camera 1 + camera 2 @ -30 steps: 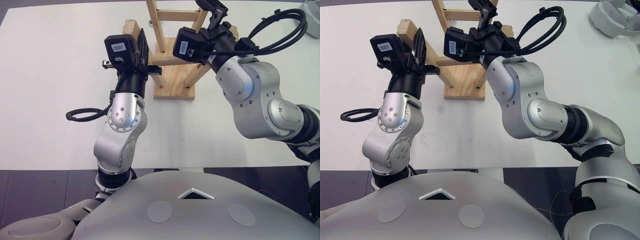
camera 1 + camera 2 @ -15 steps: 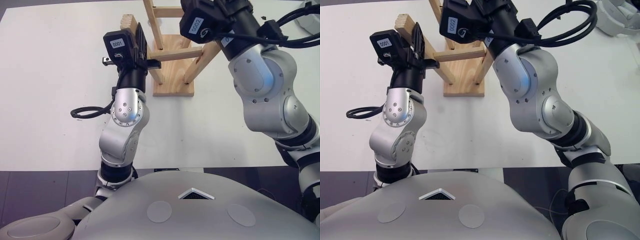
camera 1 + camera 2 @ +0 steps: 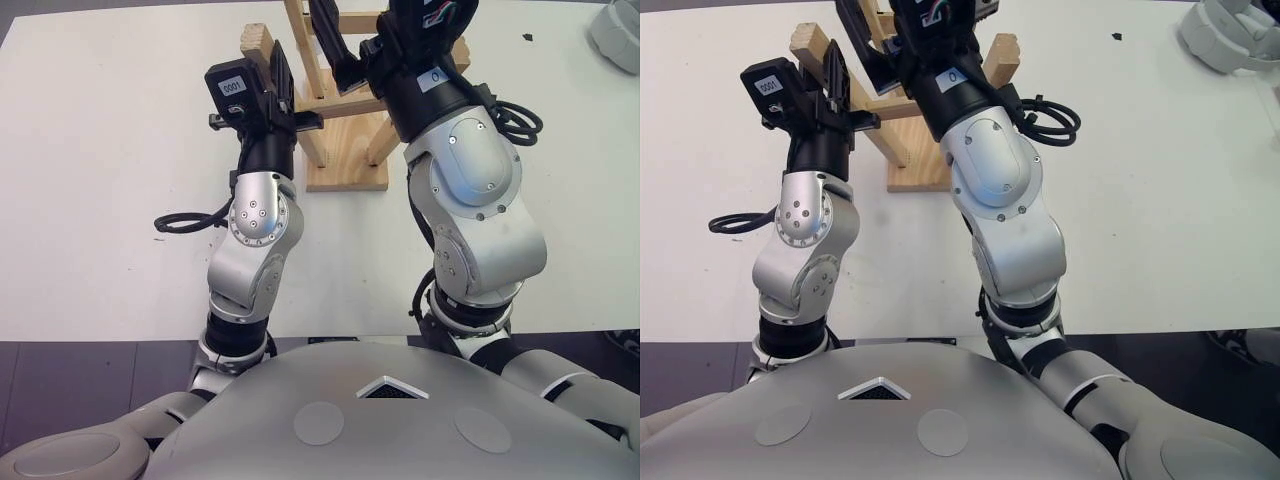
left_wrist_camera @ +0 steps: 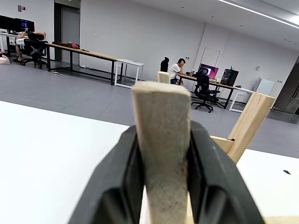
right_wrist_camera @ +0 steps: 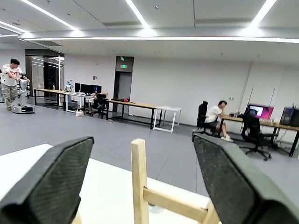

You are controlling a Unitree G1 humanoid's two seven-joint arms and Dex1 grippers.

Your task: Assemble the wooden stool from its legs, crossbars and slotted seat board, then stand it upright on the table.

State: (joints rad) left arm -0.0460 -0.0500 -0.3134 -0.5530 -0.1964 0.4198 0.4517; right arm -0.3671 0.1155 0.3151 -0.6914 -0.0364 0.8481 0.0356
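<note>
White table (image 3: 120,200); open office, desks (image 5: 135,106) behind. Left tool (image 4: 162,140) clamped on stool leg (image 4: 161,107); right tool (image 5: 142,177) wide, empty

The stool (image 3: 380,143) stands upside down on the tabletop (image 3: 120,150) just ahead of both tools, its seat board (image 3: 345,172) underneath and its legs pointing up. The left tool (image 4: 162,140) is clamped around the upper end of the near-left leg (image 4: 161,107). The right tool (image 5: 142,184) is to its right and higher. Beyond the gap between its spread fingers stand another leg (image 5: 138,172) and a crossbar (image 5: 173,201).
</note>
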